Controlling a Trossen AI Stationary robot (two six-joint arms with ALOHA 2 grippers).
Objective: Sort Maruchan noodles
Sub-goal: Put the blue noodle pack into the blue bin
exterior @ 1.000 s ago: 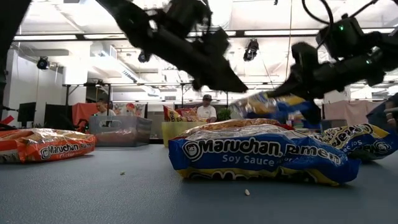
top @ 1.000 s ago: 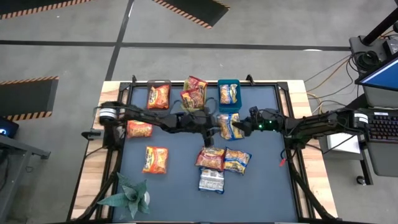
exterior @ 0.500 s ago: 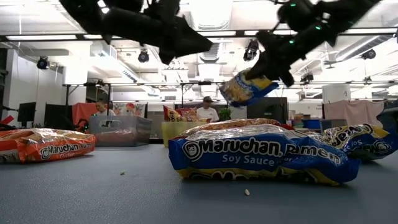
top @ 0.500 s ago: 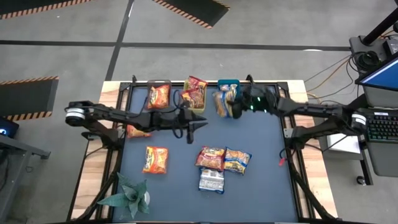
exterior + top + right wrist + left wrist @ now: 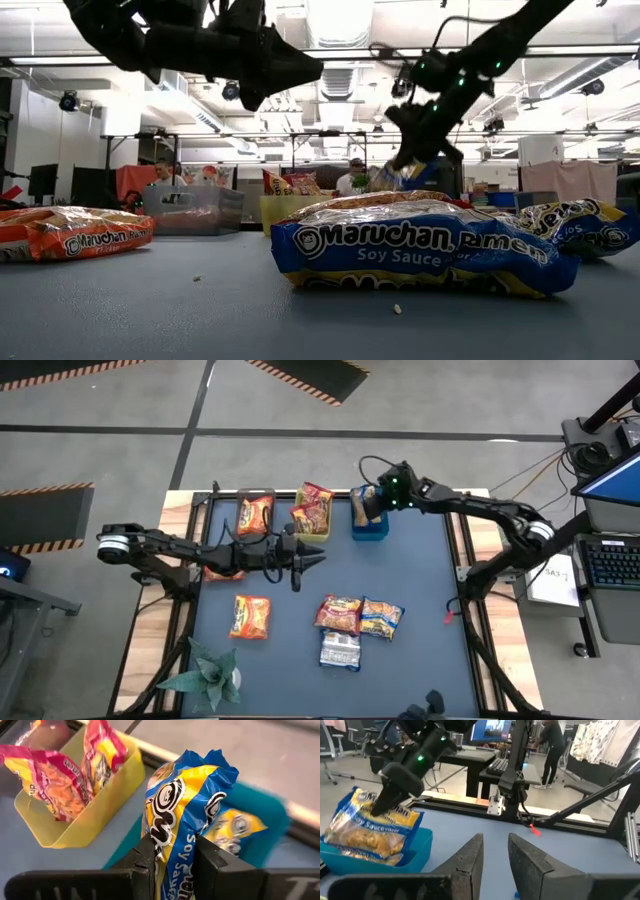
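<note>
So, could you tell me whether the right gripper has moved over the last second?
Yes. The right gripper, shut on a blue packet, went from mid-table to over the blue bin at the far edge.

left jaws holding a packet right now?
No. In the left wrist view the left gripper shows bare table between its jaws, while the blue-and-yellow packet hangs from the right gripper over the blue bin.
</note>
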